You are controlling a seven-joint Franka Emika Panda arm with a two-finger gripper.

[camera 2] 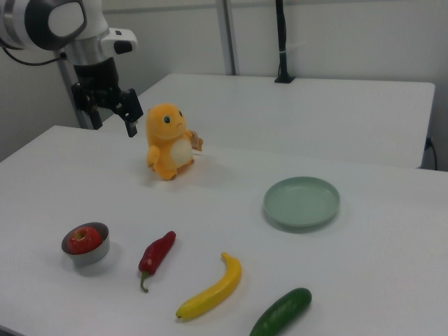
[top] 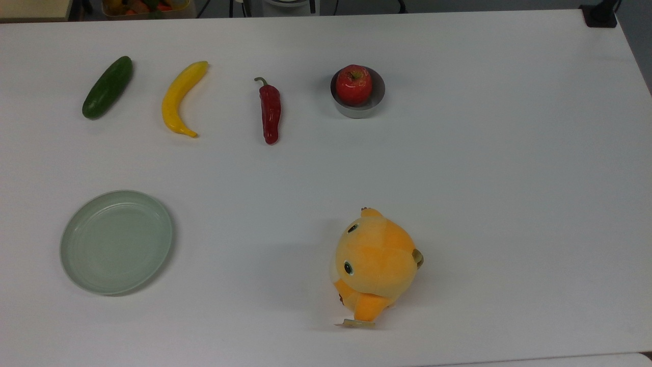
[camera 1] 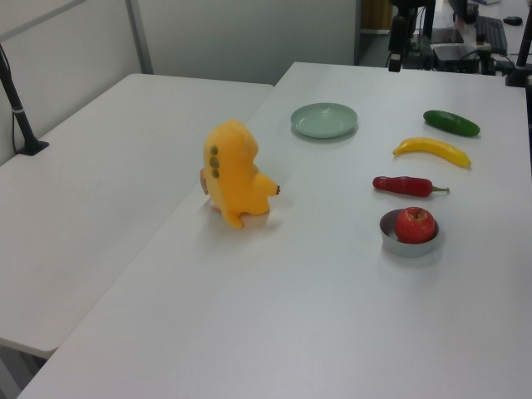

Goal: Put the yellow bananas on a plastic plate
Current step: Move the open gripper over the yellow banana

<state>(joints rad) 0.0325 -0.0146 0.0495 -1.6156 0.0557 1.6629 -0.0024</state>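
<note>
Currently gripper (camera 2: 124,110) hangs empty, jaws apart, above the counter (top: 458,178) well away from the plush (camera 2: 168,142). Yellow banana lies between cucumber (top: 107,87) and chili (top: 270,112), plastic plate (top: 86,275) well apart. Grasp mid-curve, across the width.

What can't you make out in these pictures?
- Toy's face: turned away in the left view.
- Bin of items: cut off by the top view's upper edge.
- Arm above the gripper: cut off by the right view's upper left corner.
- Apple's underside: hidden by the bowl.
</note>
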